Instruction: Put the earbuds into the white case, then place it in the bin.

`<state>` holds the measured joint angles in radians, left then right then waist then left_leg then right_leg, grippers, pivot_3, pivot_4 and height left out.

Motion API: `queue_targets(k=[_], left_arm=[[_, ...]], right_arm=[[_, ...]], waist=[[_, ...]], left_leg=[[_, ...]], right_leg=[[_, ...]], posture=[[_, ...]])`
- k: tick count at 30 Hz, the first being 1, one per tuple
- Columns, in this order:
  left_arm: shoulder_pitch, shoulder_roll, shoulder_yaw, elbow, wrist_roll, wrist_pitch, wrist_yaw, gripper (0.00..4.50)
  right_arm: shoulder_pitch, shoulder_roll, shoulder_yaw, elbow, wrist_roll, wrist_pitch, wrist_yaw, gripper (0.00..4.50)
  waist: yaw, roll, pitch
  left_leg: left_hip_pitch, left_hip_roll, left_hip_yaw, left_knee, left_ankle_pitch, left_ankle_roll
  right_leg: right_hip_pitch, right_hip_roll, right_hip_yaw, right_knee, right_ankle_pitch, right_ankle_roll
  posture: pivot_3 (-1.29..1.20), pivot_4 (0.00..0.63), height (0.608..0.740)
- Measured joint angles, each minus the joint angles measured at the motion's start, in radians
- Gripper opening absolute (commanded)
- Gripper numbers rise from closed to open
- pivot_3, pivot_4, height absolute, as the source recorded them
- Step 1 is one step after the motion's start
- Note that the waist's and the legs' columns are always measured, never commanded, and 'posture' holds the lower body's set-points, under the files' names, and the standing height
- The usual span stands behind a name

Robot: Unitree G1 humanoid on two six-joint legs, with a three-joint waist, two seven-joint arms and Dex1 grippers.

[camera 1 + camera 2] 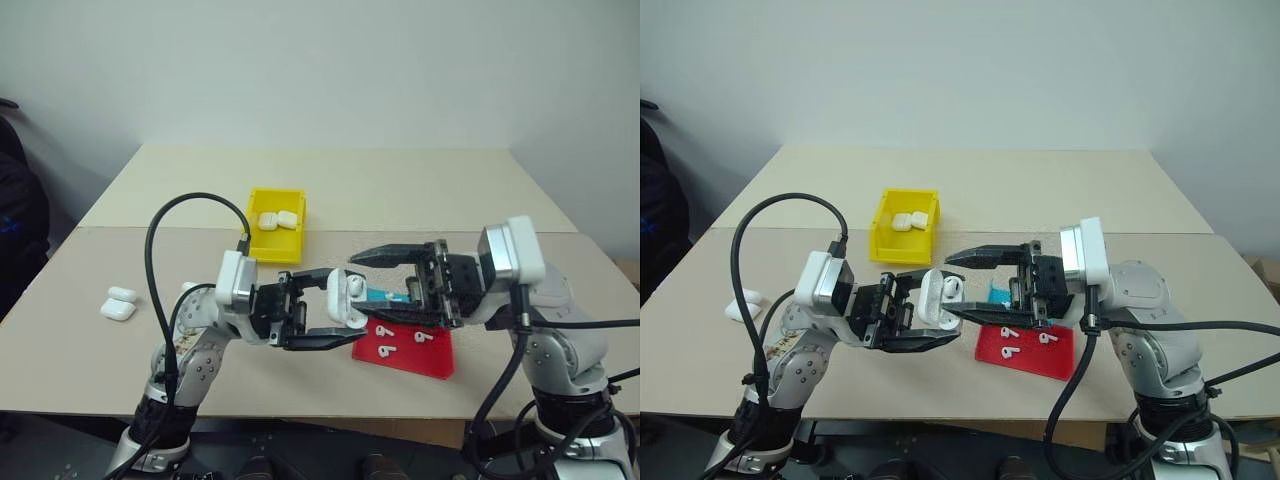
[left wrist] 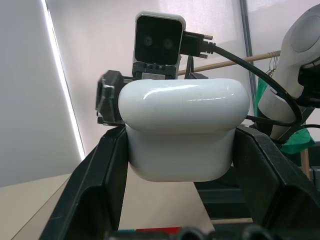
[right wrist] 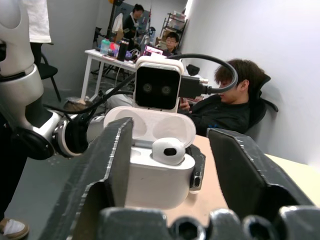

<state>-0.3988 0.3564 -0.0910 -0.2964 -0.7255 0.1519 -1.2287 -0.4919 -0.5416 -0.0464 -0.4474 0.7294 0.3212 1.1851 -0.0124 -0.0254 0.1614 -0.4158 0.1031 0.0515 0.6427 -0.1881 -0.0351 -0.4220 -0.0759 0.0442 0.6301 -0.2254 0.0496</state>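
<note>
- Head views: the left hand point(image 1: 318, 310) is clamped on the white case point(image 1: 345, 299), held up over the near part of the counter point(image 1: 420, 190), lid flipped open. The right hand point(image 1: 388, 288) faces it from the right with fingers parted, one above and one below the case; whether they touch it is hard to judge here. Behind the hands a red tray point(image 1: 437, 357) lies on the counter, its left end and a blue part hidden by them, with three earbuds point(image 1: 424, 337) on it. Farther back and left stands the yellow bin point(image 1: 259, 243) with two closed cases point(image 1: 279, 220) inside. One more case point(image 1: 118, 303), lid open, lies at the counter's left edge.
- Left wrist view: both black fingers point(image 2: 97, 185) press the case's sides point(image 2: 182, 130); its opening is turned away, so the contents are hidden.
- Right wrist view: the open case point(image 3: 157, 170) sits between the spread fingers point(image 3: 107, 170) with a gap on one side. One earbud point(image 3: 169, 150) sticks up from its socket, seemingly not fully seated. People sit at desks beyond.
</note>
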Motion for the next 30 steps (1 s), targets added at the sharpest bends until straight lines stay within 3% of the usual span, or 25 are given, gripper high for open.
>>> queue_targets(k=[6,12,14,16,22,30], left_arm=[[0.006,0.014,0.000,0.020,0.072,-0.075,-0.023,2.79],[0.141,0.097,0.032,0.070,0.130,-0.161,-0.083,2.79],[0.176,0.125,0.056,0.047,0.134,-0.178,-0.080,2.79],[0.208,0.142,0.074,0.046,0.145,-0.208,-0.085,2.79],[0.278,0.124,0.067,-0.001,0.185,-0.240,-0.024,2.79],[0.324,0.106,0.041,-0.052,0.220,-0.251,0.064,2.79]], right_arm=[[-0.013,-0.051,-0.023,0.008,0.046,0.021,0.005,2.80],[-0.212,-0.309,-0.087,0.105,0.053,0.224,-0.094,2.80],[-0.269,-0.429,0.019,0.139,-0.066,0.240,-0.047,2.80],[-0.317,-0.464,0.129,0.207,-0.175,0.250,-0.008,2.80],[-0.456,-0.437,0.446,0.446,-0.470,0.245,0.116,2.80],[-0.532,-0.365,0.641,0.694,-0.755,0.108,0.249,2.80]], waist=[[0.000,0.000,0.000],[-0.002,0.001,0.001],[0.000,0.001,0.001],[-0.001,0.001,0.001],[-0.002,0.001,0.001],[0.002,0.002,0.001]], left_leg=[[0.000,0.000,0.000,0.000,0.000,0.000],[0.000,0.000,0.001,-0.002,0.000,0.000],[0.000,0.000,0.001,-0.003,0.000,0.000],[0.000,0.000,0.002,-0.003,0.000,0.000],[-0.001,0.000,0.003,-0.004,-0.001,0.002],[-0.003,0.000,0.003,-0.004,-0.002,0.004]], right_leg=[[0.000,0.000,0.000,0.000,0.000,0.000],[-0.002,0.000,0.000,0.000,-0.004,-0.009],[-0.002,-0.001,0.000,-0.001,-0.005,-0.010],[-0.002,-0.001,0.000,-0.002,-0.006,-0.009],[-0.004,-0.001,0.001,-0.001,-0.005,-0.010],[-0.005,-0.001,0.000,-0.001,-0.003,-0.004]], posture=[[0.00,0.150,0.740],[0.00,0.150,0.740],[0.00,0.150,0.740],[0.00,0.150,0.740],[0.00,0.150,0.740],[0.00,0.150,0.740]])
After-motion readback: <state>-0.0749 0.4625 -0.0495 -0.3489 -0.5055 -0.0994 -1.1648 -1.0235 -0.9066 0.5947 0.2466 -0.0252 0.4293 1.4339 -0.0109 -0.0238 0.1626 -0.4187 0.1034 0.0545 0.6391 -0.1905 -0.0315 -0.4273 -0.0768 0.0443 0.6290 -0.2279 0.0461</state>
